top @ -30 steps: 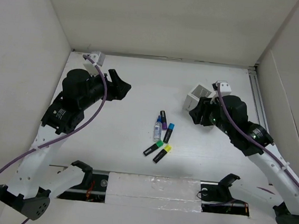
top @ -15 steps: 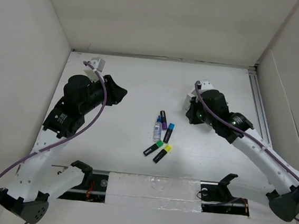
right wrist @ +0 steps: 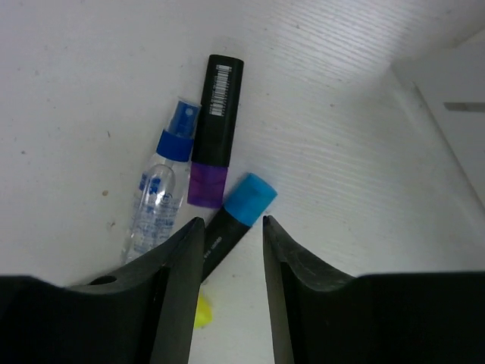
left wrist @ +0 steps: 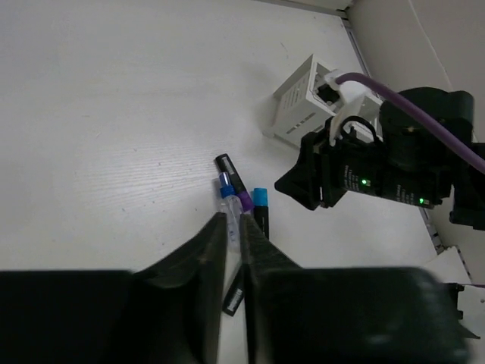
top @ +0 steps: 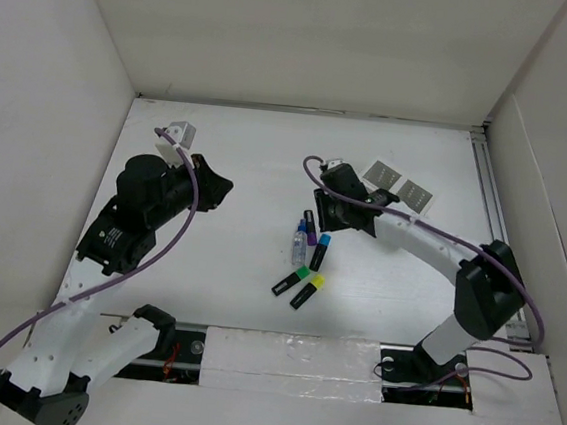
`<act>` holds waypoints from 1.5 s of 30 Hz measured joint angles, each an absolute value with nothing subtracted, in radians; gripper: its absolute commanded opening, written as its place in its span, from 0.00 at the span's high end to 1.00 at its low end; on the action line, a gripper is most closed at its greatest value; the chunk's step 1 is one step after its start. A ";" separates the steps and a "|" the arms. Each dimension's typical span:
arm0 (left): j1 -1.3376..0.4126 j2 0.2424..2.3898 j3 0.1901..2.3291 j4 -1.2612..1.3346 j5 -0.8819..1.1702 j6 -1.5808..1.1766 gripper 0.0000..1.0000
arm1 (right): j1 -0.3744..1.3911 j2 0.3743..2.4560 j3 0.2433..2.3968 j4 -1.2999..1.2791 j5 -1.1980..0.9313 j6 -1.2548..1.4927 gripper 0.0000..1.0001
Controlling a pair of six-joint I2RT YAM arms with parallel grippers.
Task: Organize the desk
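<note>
A matte white bench (top: pixel 259 150) walled by white panels is shown. Near its middle, five small things are clustered. A clear spray bottle (top: pixel 300 242) with a blue top is laid flat, with a purple marker (top: pixel 309 225) just beside it on the right and a blue marker (top: pixel 320 251) right of that. Nearer, a green marker (top: pixel 290 281) and a yellow marker (top: pixel 307 291) are laid side by side. A white slotted box (top: pixel 383 173) is set farther off to the right.

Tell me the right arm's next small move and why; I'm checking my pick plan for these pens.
Probably lower the right hand and close on the blue-capped highlighter. Its open fingers frame that highlighter in the wrist view, while the purple-capped highlighter and small spray bottle lie close beside it, so a straight, careful descent seems best.
</note>
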State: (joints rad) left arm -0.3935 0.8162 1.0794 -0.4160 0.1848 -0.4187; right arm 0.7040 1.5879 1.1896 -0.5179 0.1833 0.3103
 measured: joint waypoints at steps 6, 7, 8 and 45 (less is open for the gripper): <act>-0.393 0.778 1.054 -0.441 0.180 -0.405 0.69 | 0.734 1.753 1.262 -0.494 0.175 0.325 0.49; -0.393 0.776 1.054 -0.444 0.180 -0.403 0.68 | 0.743 1.769 1.269 -0.491 0.172 0.331 0.49; -0.393 0.775 1.054 -0.448 0.179 -0.401 0.68 | 0.749 1.782 1.274 -0.487 0.167 0.338 0.49; -0.393 0.726 1.009 -0.458 0.191 -0.401 0.67 | 0.788 1.902 1.450 -0.467 0.146 0.513 1.00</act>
State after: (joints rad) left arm -0.3935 0.7258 1.0092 -0.4576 0.1913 -0.4007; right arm 0.7879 1.9022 1.4498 -0.4675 0.1459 0.5129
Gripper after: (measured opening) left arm 0.331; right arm 0.322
